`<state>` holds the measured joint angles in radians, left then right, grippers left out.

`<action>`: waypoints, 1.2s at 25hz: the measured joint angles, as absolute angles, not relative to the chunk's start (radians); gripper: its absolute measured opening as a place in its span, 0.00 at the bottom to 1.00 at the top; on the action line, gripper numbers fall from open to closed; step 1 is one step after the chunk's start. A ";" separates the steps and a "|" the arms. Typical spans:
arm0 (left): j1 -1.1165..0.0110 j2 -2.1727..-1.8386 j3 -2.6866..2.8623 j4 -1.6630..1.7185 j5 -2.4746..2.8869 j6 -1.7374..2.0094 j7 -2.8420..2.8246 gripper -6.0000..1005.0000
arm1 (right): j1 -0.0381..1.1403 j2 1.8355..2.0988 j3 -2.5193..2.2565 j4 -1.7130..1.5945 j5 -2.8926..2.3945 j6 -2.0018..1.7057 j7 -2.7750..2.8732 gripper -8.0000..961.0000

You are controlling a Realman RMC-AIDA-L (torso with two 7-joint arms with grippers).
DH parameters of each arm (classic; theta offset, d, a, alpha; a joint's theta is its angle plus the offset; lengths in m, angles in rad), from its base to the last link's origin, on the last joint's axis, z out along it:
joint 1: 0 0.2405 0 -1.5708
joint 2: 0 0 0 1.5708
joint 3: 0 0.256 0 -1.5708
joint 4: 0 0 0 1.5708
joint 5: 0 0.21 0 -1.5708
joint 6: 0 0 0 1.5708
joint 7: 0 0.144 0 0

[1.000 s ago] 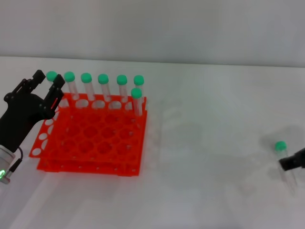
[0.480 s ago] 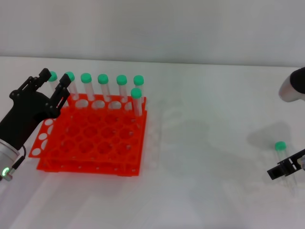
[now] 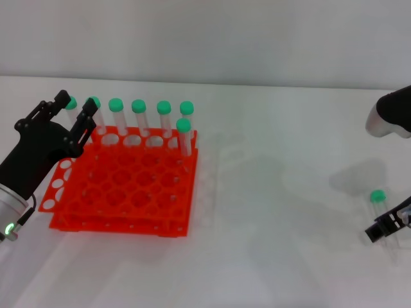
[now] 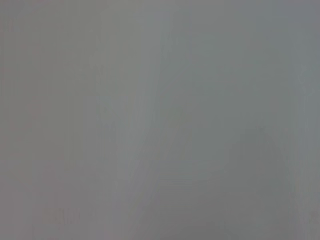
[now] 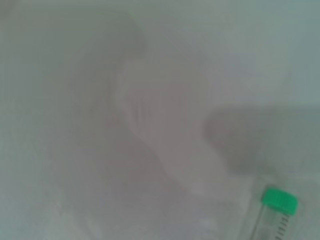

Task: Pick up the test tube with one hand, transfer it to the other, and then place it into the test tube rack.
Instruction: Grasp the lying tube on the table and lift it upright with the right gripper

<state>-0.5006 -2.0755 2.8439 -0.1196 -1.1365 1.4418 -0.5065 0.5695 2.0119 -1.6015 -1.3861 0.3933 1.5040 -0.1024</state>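
Observation:
The test tube (image 3: pixel 380 208) lies on the white table at the far right, green cap pointing away from me. It also shows in the right wrist view (image 5: pixel 274 212). My right gripper (image 3: pixel 384 229) sits low at the right edge, right against the tube's lower body; only a black part of it shows. My left gripper (image 3: pixel 76 104) is open and empty, hovering at the back left corner of the orange-red test tube rack (image 3: pixel 122 189). The left wrist view shows only plain grey.
Several green-capped tubes (image 3: pixel 139 117) stand in the rack's back row, and one more (image 3: pixel 184 136) stands just in front at the right end. The right arm's silver-white housing (image 3: pixel 388 119) hangs above the far right of the table.
The right arm's housing has come into view at the upper right, and the black gripper part has slid down along the lying tube. The left gripper has shifted slightly right.

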 joint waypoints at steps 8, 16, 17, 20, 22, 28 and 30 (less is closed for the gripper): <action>-0.509 -2.074 2.844 -0.120 -1.137 1.442 -0.506 0.49 | 0.588 2.009 -1.603 -1.340 0.388 1.509 -0.110 0.50; -0.515 -2.076 2.844 -0.119 -1.137 1.443 -0.506 0.49 | 0.599 2.010 -1.603 -1.314 0.388 1.513 -0.124 0.39; -0.515 -2.076 2.844 -0.119 -1.137 1.443 -0.506 0.49 | 0.599 2.009 -1.603 -1.313 0.388 1.513 -0.124 0.38; -0.514 -2.076 2.844 -0.119 -1.137 1.445 -0.506 0.49 | 0.603 2.009 -1.603 -1.311 0.388 1.514 -0.128 0.33; -0.512 -2.077 2.844 -0.119 -1.137 1.448 -0.506 0.49 | 0.611 2.010 -1.603 -1.302 0.388 1.517 -0.134 0.31; -0.515 -2.075 2.844 -0.120 -1.136 1.442 -0.506 0.49 | 0.643 2.012 -1.603 -1.248 0.387 1.516 -0.139 0.22; -0.515 -2.075 2.844 -0.120 -1.135 1.442 -0.506 0.49 | 0.649 2.012 -1.603 -1.247 0.389 1.516 -0.142 0.22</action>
